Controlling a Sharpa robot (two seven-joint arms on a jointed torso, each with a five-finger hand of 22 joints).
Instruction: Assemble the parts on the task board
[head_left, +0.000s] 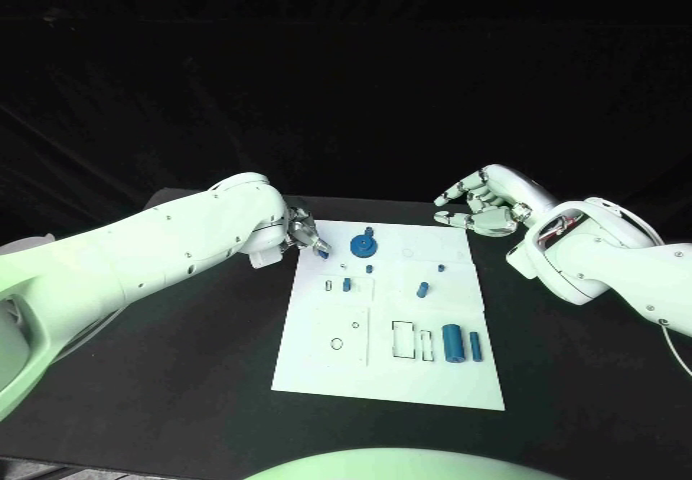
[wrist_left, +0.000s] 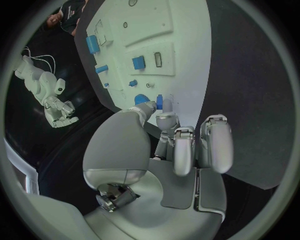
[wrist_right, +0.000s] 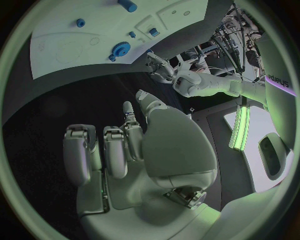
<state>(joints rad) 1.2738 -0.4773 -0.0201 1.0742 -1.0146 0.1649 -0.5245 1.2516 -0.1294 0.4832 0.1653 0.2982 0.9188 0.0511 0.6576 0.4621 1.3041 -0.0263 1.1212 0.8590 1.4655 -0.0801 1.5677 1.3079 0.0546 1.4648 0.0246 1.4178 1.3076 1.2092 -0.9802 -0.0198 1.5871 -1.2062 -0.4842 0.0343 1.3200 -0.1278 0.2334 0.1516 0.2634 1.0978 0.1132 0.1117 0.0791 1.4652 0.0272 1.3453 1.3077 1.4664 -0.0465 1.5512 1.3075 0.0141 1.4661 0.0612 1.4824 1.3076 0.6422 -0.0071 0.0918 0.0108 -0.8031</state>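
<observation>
White task board (head_left: 325, 370) | blue parts (head_left: 451, 342) on it | black table (head_left: 188, 400)

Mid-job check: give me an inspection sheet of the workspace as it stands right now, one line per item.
Surface: black table, bare around the board.
Job's things: white task board in the middle; blue gear near its far edge; small blue pieces mid-board; blue cylinder and slim blue bar toward the near right.
Clutter: nothing seen.
Hands: left hand at the board's far left corner, fingertips on a small blue part; right hand raised beyond the far right corner, fingers curled, holding nothing.
Cables: thin white cable by the right arm.
Surroundings: black backdrop.
</observation>
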